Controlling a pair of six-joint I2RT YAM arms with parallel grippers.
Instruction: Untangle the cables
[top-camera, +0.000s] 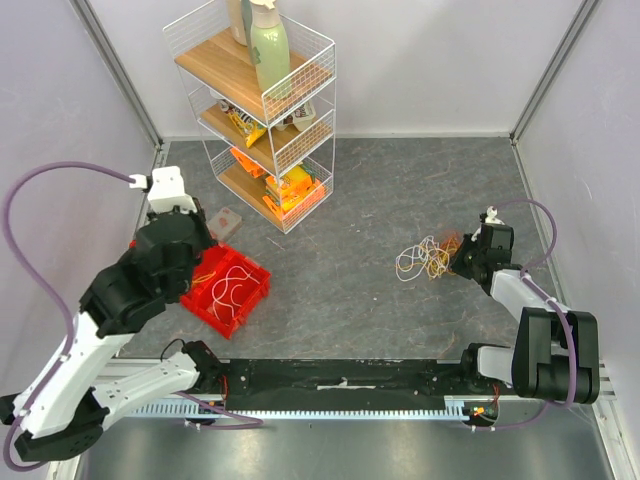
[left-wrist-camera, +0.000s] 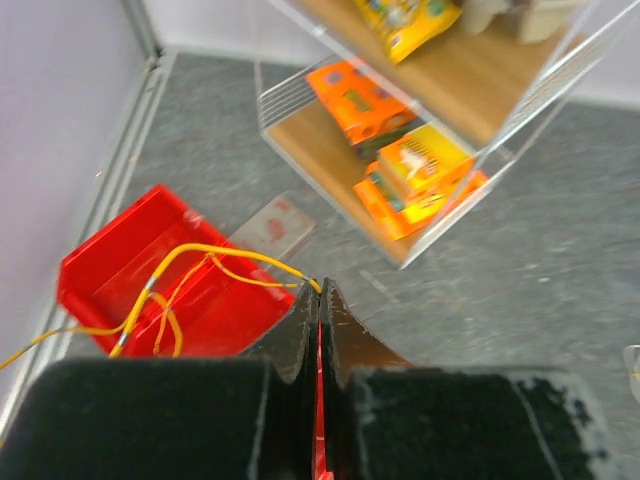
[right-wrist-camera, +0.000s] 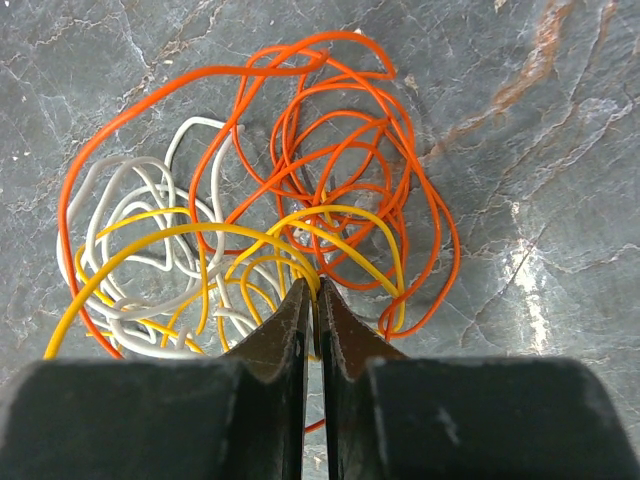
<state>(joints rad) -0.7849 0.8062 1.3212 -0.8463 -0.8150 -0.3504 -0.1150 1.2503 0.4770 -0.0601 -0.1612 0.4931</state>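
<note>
Well, over on the left the left gripper (left-wrist-camera: 318, 296) hangs above the red bin (left-wrist-camera: 95, 258), its two fingers pressed tight together on a yellow cable (left-wrist-camera: 230, 251); that cable arcs away from the fingertips, drops into the bin and trails out over its near corner; from above, a white cable (top-camera: 235, 285) lies looped inside the same bin. A small flat packet (left-wrist-camera: 275, 228) sits on the grey table (top-camera: 370, 200) just beside the bin, and the wire shelf (top-camera: 290, 95) with its orange and yellow packs stands behind.

Across the table, well apart from the bin, the tangle of cables (right-wrist-camera: 300, 212) lies flat on the surface; orange loops spread on the far and right side, white curls on the left, yellow loops nearest the fingers. The right gripper (right-wrist-camera: 318, 292) is down at the tangle's near edge, fingers very narrow with only a thin slit between them; yellow strands cross right at the tips, yet I cannot tell whether any is pinched.
</note>
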